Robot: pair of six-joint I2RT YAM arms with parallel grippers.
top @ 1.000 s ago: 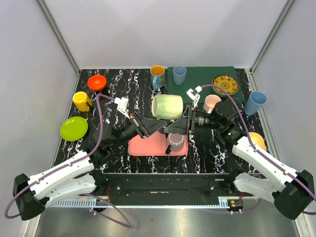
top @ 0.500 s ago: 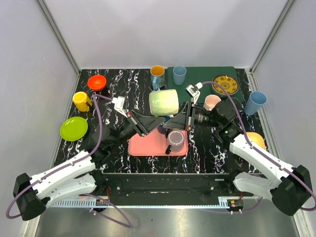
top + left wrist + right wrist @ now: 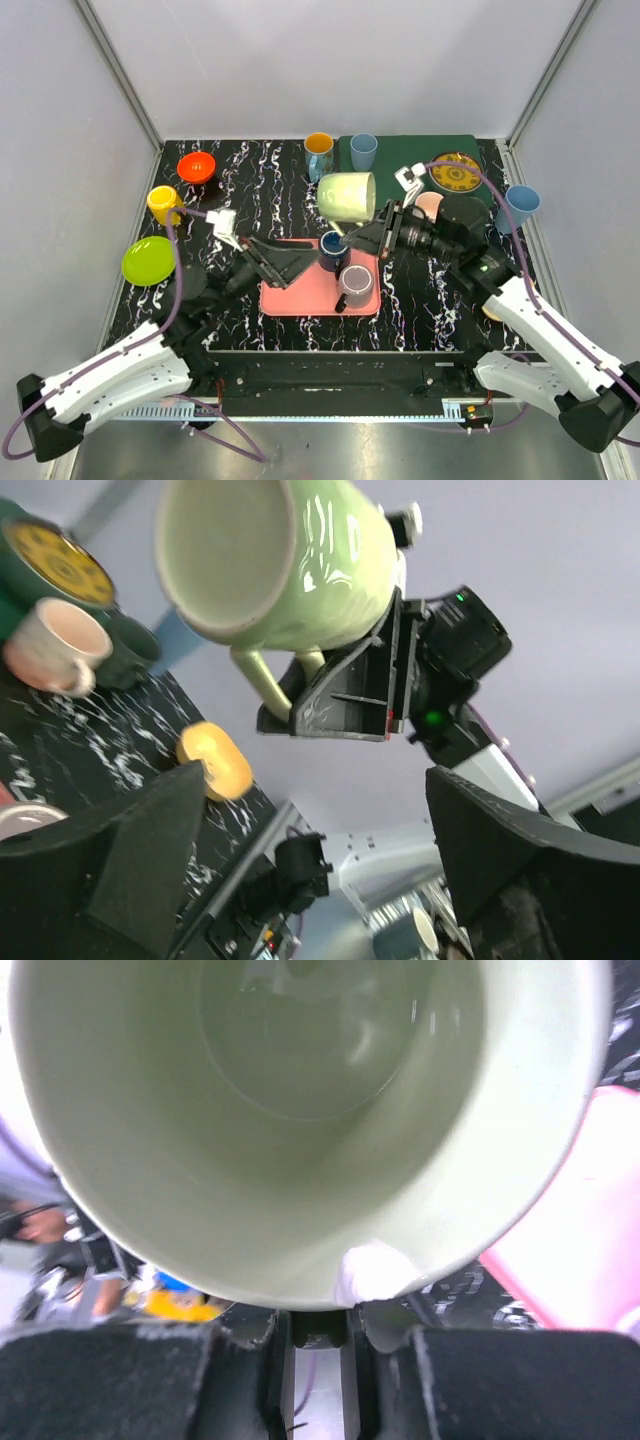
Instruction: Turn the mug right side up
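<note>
- Holding the green mug [image 3: 347, 197] in the air is the right gripper [image 3: 372, 226]; its jaws are closed on the handle, which is mostly hidden between them at the bottom centre of the right wrist view.
- The mug hangs in the upper middle of the top view, above the table and just past the far edge of the pink mat [image 3: 290, 298], touching nothing but that gripper.
- Its long axis lies nearly level, not upright. The mouth [image 3: 300, 1110] points toward the right wrist camera and fills almost that whole view. The left wrist view, looking up from below, sees the mug's base.
- The left gripper [image 3: 298, 262] is lower and to the left of the mug, over the mat. Its jaws are wide open and its fingers [image 3: 140, 850] stand at the two bottom corners of its own view, with nothing between them.
- The mug is apart from the left jaws, up and to the right of them, so the right arm alone carries it.
- My judgement: the task is not finished. The coming move turns on rolling the right wrist until the mouth faces up, then lowering the base to a free place.
</note>
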